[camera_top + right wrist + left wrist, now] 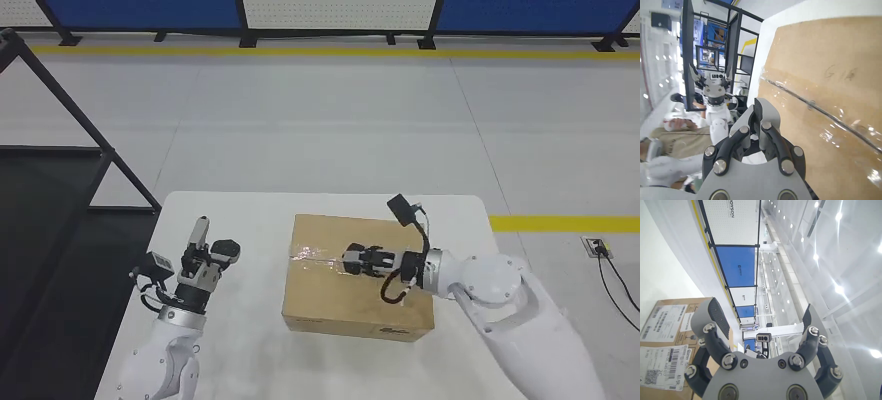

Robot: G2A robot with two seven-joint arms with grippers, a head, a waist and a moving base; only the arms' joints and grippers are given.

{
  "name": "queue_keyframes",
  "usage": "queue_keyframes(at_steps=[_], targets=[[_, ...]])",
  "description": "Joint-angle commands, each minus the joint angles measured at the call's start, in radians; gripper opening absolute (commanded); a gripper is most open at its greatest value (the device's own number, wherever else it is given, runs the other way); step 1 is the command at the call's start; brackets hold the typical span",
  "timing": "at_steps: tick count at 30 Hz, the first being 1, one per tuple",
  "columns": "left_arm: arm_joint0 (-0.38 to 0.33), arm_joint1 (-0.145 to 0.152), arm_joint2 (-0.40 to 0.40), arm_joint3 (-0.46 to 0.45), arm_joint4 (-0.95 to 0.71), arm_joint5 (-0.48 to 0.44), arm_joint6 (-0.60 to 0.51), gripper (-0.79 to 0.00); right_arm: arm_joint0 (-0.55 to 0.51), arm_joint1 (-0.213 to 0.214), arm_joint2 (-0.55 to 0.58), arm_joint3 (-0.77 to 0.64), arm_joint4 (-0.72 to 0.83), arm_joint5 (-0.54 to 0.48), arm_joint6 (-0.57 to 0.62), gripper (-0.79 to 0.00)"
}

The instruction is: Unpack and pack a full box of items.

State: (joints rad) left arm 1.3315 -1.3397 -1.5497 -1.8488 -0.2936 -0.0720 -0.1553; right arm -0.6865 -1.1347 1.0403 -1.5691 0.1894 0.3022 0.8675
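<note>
Cardboard box [358, 290] shut, sitting about the middle of the white table [230, 225]. Sealed across the lid with a strip of clear tape [312, 262], glossy and wrinkled, laid along the centre seam from the left edge inward. Faint pencil scrawl [840, 73] on the bare cardboard of the lid, beside the seam. White shipping labels [664, 323] with barcodes stuck on a side face of the box, the one turned toward the left arm.

Right gripper [347, 258] low over the lid, lying along the taped seam and pointing left, fingers pressed together with nothing visible between them. Cannot tell whether touching the tape or just above it.

Left gripper [213, 238] well apart from the box, over the left part of the table, pointing upward and toward the far side, fingers spread wide, holding nothing. Box off to its right, untouched by it.

Black metal frame [60, 150] standing on the floor to the left of the table. Yellow floor line [565, 223] out on the right, beyond the table. Blue and white partition panels [330, 12] along the far side of the room.
</note>
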Motion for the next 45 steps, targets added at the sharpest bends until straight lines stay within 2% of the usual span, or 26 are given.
queue_keyframes(at_steps=[1, 5, 14, 20, 23, 32, 36, 45], targets=[[0.016, 0.0, -0.009, 0.004, -0.014, -0.018, 0.0, 0.0, 0.069, -0.027, -0.066, 0.081, 0.114, 0.018, -0.001, -0.785], [0.041, 0.001, -0.025, 0.002, -0.032, -0.032, 0.006, 0.0, 0.069, -0.027, -0.066, 0.081, 0.114, 0.018, -0.001, -0.785], [0.041, 0.001, -0.025, 0.002, -0.032, -0.032, 0.006, 0.0, 0.059, -0.03, -0.082, 0.075, 0.101, 0.024, -0.026, -0.785], [0.043, 0.001, -0.015, -0.009, -0.022, -0.031, 0.002, 0.0, 0.156, -0.085, -0.232, 0.096, 0.032, 0.18, -0.209, -0.785], [0.042, 0.001, -0.015, -0.01, -0.021, -0.031, 0.001, 0.0, 0.225, -0.123, -0.306, 0.137, 0.041, 0.243, -0.25, -0.785], [0.051, 0.003, -0.034, -0.004, -0.042, -0.047, 0.004, 0.0, 0.374, -0.22, -0.419, 0.321, 0.137, 0.363, -0.263, -0.785], [0.051, 0.004, -0.042, -0.008, -0.051, -0.048, 0.001, 0.0, 0.396, -0.236, -0.432, 0.378, 0.158, 0.396, -0.213, -0.785], [0.034, 0.006, -0.033, -0.007, -0.037, -0.035, -0.017, 0.0, 0.366, -0.237, -0.413, 0.36, 0.128, 0.441, -0.249, -0.785]])
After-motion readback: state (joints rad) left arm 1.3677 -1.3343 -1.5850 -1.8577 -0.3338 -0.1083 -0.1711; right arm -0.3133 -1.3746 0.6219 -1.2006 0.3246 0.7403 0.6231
